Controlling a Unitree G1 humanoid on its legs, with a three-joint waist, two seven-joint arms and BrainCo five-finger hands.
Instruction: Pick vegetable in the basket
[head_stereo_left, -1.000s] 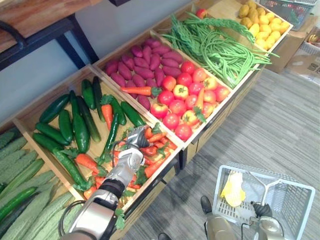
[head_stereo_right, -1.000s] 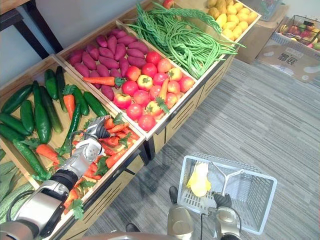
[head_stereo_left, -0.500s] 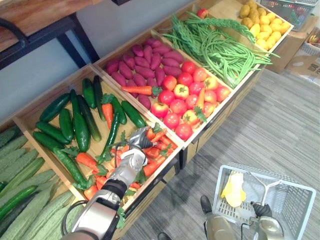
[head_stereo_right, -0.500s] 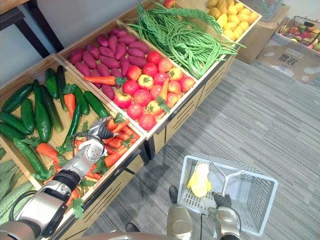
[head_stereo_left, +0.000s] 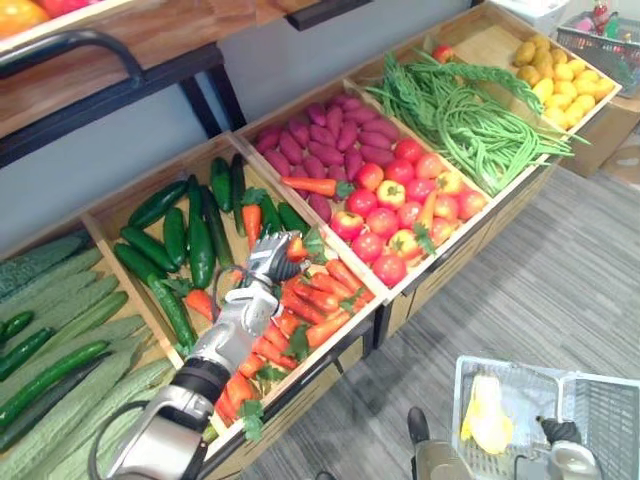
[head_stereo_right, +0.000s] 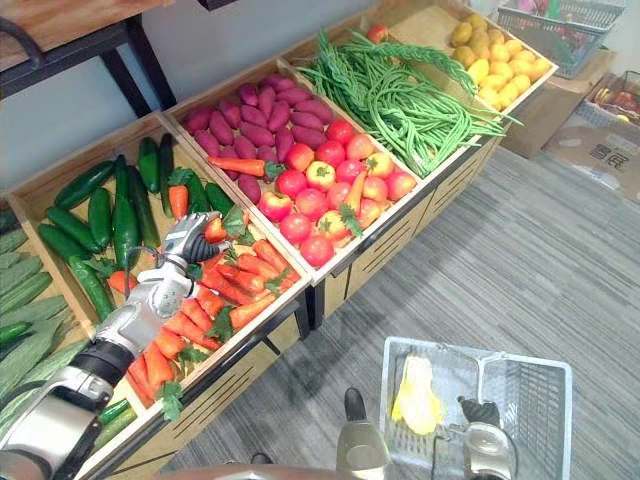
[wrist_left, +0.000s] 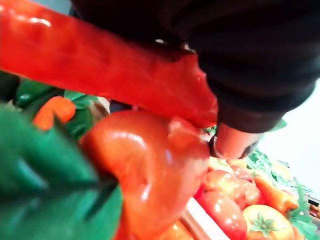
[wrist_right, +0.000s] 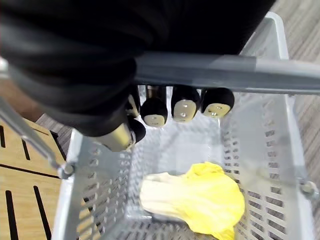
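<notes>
Since the carrot (head_stereo_left: 296, 248) is a stiff, tapered thing with a glossy skin, it will likely slide along its own length under a loose hold. The sound place to take it is therefore the thick shoulder just below the green top (head_stereo_left: 316, 242), not the thin tip and not the leaves (those look soft and would bend or pull away). The left hand (head_stereo_left: 268, 262) sits at the far end of the carrot heap (head_stereo_left: 310, 300) in the wooden crate (head_stereo_left: 335, 345), its fingers curled round that one carrot near its thick end. In the left wrist view the carrot (wrist_left: 100, 65) lies pressed close under the dark cover. It looks light, easy work for one hand, and hard enough to bear a firm squeeze. Its neighbours lie touching it, though, so a slanted pull may drag one along. The right hand (wrist_right: 175, 107) is wrapped round the grey handle (wrist_right: 225, 72) of the basket (wrist_right: 292, 145), which hangs on the robot's right, well apart from the crate. A yellow leafy vegetable (wrist_right: 200, 197) lies in it.
</notes>
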